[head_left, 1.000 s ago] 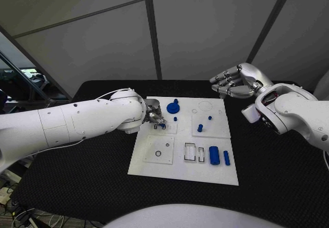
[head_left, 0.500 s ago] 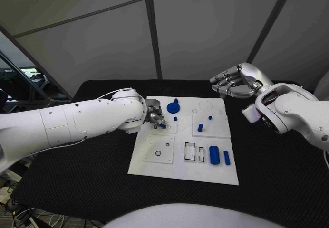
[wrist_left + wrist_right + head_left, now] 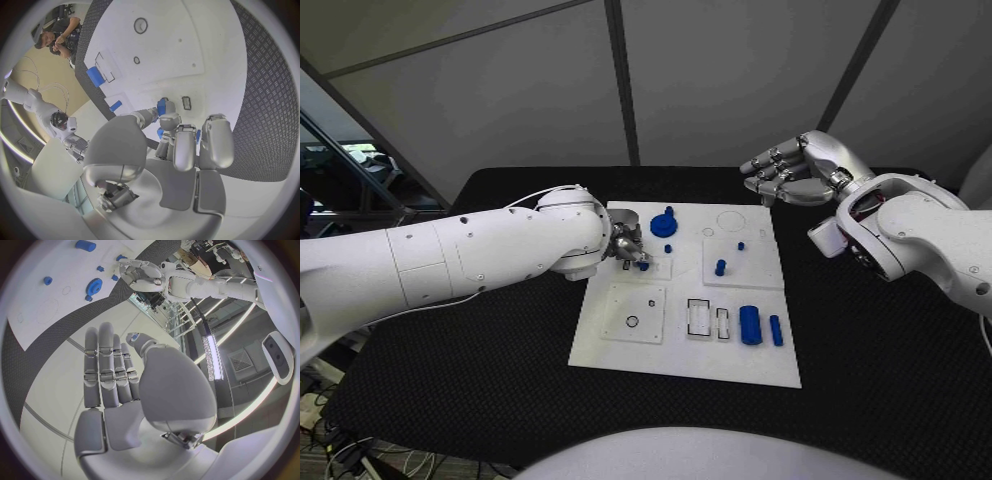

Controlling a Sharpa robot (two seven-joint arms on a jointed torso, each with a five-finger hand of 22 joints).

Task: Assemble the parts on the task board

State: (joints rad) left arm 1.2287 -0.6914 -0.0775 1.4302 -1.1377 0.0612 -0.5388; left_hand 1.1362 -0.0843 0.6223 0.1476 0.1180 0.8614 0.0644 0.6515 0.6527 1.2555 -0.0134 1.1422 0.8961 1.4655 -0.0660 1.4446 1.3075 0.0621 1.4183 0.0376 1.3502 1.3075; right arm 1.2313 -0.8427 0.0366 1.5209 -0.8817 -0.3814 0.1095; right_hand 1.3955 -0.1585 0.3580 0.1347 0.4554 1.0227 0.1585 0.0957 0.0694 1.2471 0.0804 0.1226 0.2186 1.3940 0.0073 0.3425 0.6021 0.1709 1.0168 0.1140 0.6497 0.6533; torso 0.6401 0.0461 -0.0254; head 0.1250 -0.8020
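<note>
The white task board (image 3: pixel 682 350) lies in the middle of the black table. My left hand (image 3: pixel 629 247) is low over its far left corner and pinches a small blue part (image 3: pixel 162 106) between thumb and fingertip, right beside a small rectangular slot (image 3: pixel 186 103). A blue gear (image 3: pixel 664 226) sits just beyond that hand. Small blue pegs (image 3: pixel 721 268) stand further right, and a blue cylinder (image 3: pixel 751 326) with a thin blue bar (image 3: pixel 776 331) lies near the board's right front. My right hand (image 3: pixel 798 172) hangs raised past the far right corner, fingers apart, holding nothing.
Empty rectangular recesses (image 3: pixel 700 319) and a round hole (image 3: pixel 633 323) mark the board's near half. The black table (image 3: pixel 459 380) stretches bare on both sides of the board. My left forearm (image 3: pixel 459 262) crosses the table's left side.
The left hand's fingers have shifted only slightly at the board's far left corner. The right hand has stayed where it was.
</note>
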